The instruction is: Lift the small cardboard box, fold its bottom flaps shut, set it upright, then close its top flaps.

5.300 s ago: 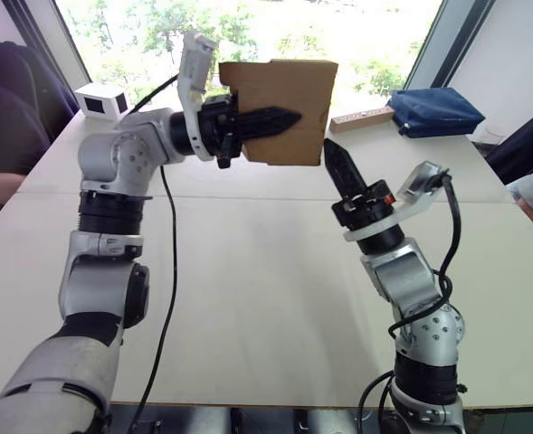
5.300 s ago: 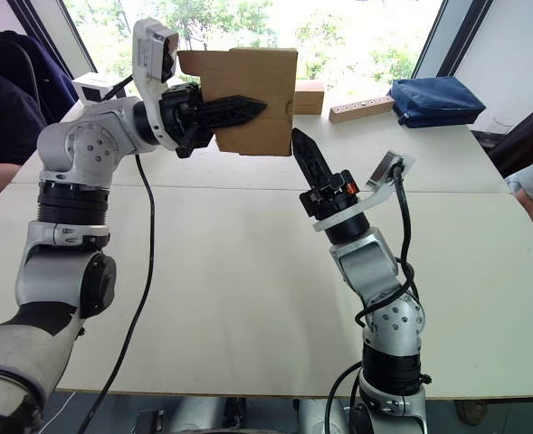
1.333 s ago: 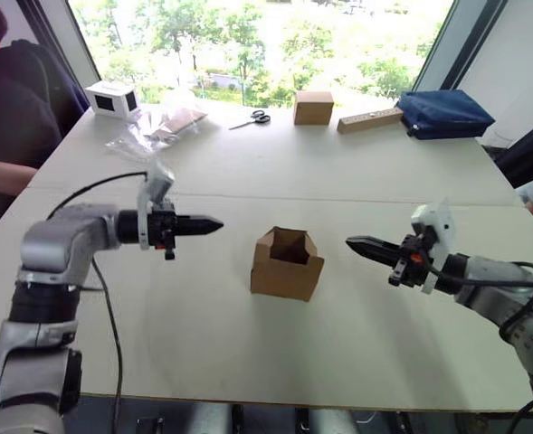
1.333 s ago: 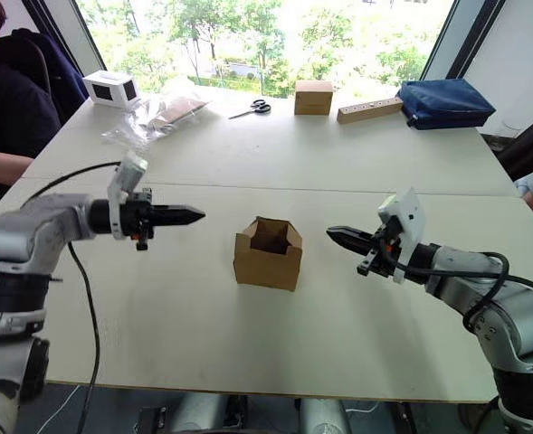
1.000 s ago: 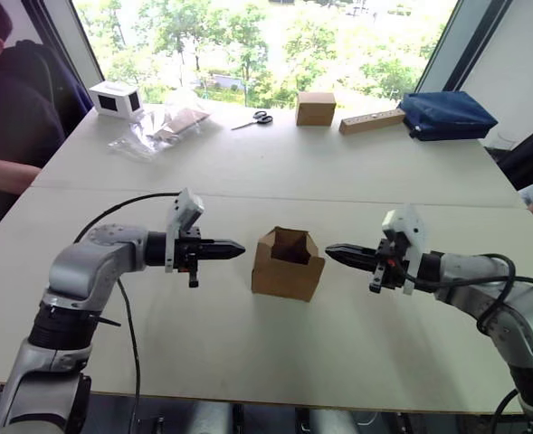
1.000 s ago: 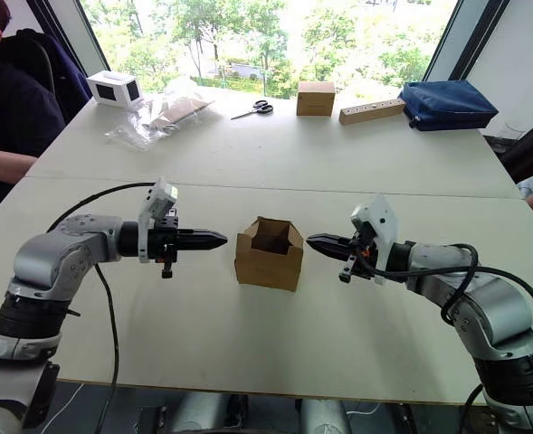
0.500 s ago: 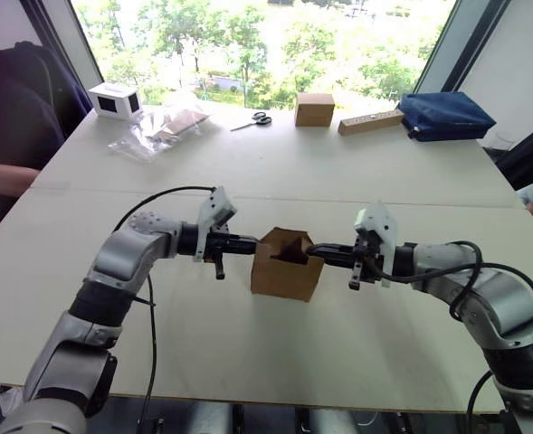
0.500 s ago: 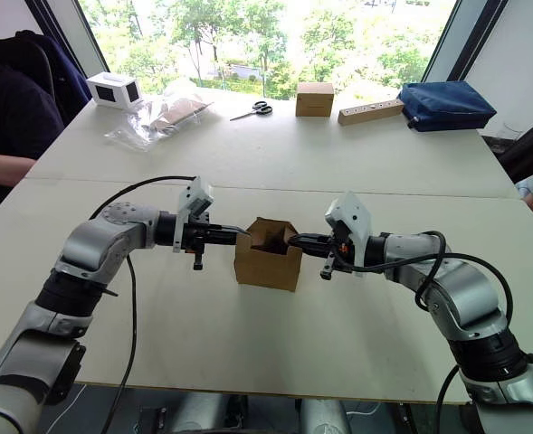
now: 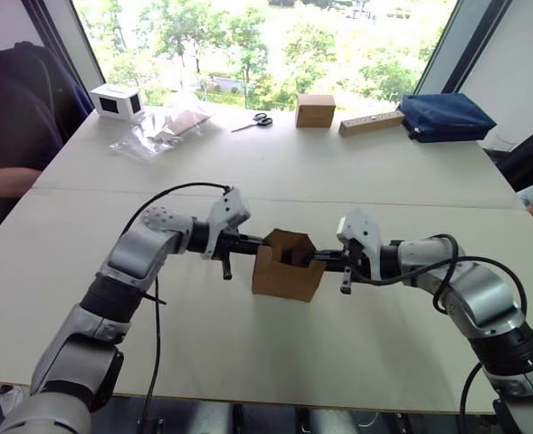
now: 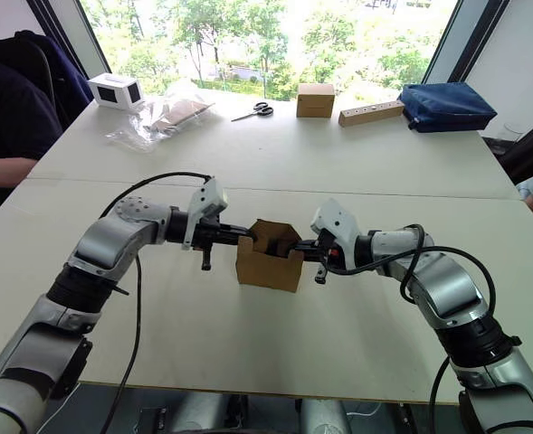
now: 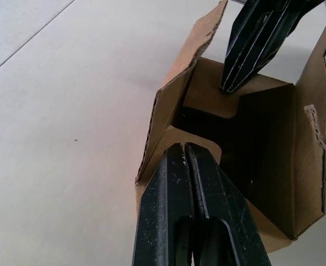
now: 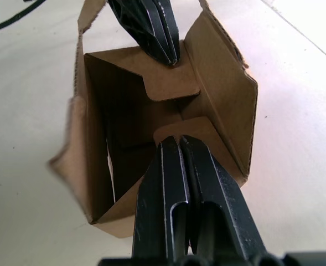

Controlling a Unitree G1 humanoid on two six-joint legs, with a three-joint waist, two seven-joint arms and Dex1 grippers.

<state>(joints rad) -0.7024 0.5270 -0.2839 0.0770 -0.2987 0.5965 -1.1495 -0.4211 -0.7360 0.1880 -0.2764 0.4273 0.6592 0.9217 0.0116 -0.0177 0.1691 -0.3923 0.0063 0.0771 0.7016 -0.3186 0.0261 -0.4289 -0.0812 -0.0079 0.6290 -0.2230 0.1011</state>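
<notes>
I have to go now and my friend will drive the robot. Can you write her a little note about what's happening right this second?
Left gripper: shut, tip pressing one short top flap inward from the robot's left.
Right gripper: shut, tip pressing the opposite short flap inward from the robot's right.
The small cardboard box stands upright on the white table, mid-front, between both grippers.
Done: box is set upright, resting on its bottom end.
Left: the top flaps are only partly folded; the two long side flaps still stand up. Finish pushing the short ones down, then fold the long ones over to close the top.
</notes>
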